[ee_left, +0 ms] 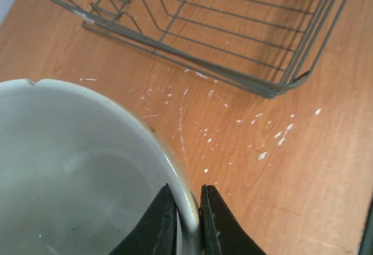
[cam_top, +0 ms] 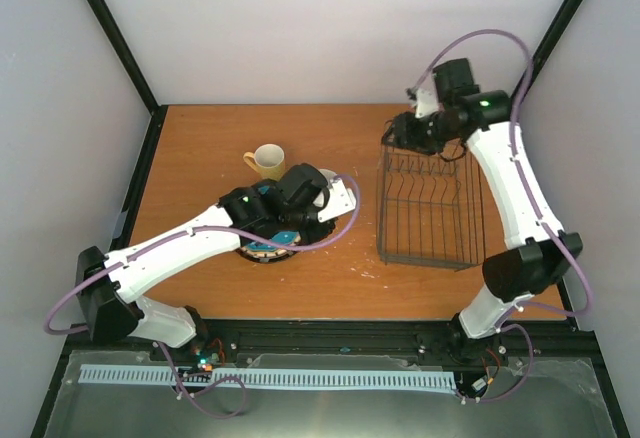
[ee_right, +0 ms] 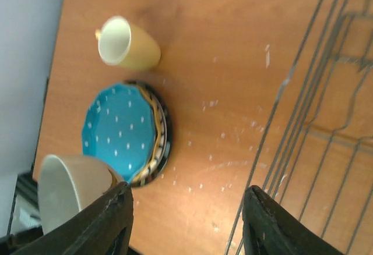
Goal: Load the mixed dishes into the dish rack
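Observation:
My left gripper (ee_left: 189, 220) is shut on the rim of the cream-white bowl (ee_left: 76, 167), one finger inside and one outside. In the top view this gripper (cam_top: 312, 190) holds the bowl (cam_top: 325, 176) over the right side of the plate stack. The stack has the teal dotted plate (ee_right: 119, 133) on top, the orange-yellow plate's edge (ee_right: 152, 150) under it and the striped plate (ee_right: 166, 144) at the bottom. My arm mostly hides the stack (cam_top: 283, 239) from above. The yellow mug (cam_top: 266, 161) stands behind it. The dish rack (cam_top: 430, 208) is empty. My right gripper (cam_top: 410, 133) is open over the rack's far end.
White specks lie on the wooden table (cam_top: 350, 268) between the stack and the rack. Walls close the table in on the left, back and right. The rack's near corner (ee_left: 274, 89) shows just ahead of the held bowl.

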